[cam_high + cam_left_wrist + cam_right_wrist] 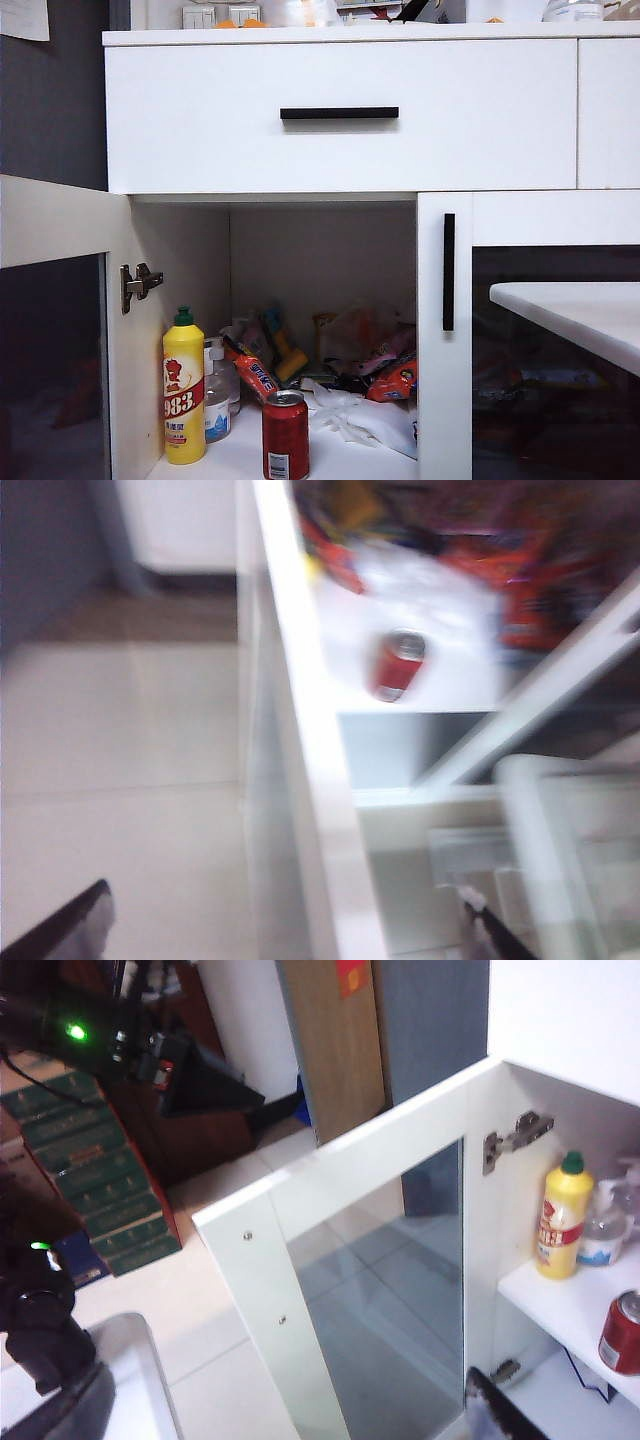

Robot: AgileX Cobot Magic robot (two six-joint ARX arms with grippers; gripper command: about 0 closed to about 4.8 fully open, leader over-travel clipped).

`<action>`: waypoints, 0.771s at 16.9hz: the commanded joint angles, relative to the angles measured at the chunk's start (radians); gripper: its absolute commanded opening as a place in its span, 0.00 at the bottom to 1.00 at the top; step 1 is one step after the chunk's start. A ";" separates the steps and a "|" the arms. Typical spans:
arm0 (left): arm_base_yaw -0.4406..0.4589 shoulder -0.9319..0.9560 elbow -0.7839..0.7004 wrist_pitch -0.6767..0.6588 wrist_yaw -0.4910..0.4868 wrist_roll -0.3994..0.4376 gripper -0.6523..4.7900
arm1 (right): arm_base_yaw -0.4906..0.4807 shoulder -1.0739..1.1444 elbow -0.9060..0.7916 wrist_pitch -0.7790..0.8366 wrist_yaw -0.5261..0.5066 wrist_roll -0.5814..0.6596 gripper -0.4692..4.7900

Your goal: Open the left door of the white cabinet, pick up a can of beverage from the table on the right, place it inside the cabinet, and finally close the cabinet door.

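The small red metal can (286,434) stands at the cabinet shelf's front edge, delivered, so both grippers, left (280,925) and right (290,1410), hang spread and empty beside the open white-framed glass door (330,1290).

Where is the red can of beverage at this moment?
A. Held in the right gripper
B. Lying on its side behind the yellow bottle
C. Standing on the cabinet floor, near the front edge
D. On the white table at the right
C: the can of beverage stands upright on the floor of the white cabinet near the front edge, right of the yellow bottle, with the left door open and no gripper on it.
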 commanded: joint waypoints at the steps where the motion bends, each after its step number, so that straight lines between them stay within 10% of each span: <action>1: 0.047 0.018 -0.091 0.035 0.135 0.002 0.96 | 0.000 -0.002 0.006 0.040 -0.005 -0.003 0.95; 3: 0.048 0.030 -0.172 0.032 0.286 0.008 0.92 | -0.004 -0.003 0.009 0.050 -0.005 -0.003 0.95; 7: 0.048 0.034 -0.225 0.027 0.383 0.036 0.22 | -0.003 -0.003 0.009 0.062 -0.005 -0.003 0.95; 13: 0.048 0.034 -0.225 0.054 0.505 0.031 0.11 | -0.003 -0.002 0.009 0.062 -0.005 -0.025 0.95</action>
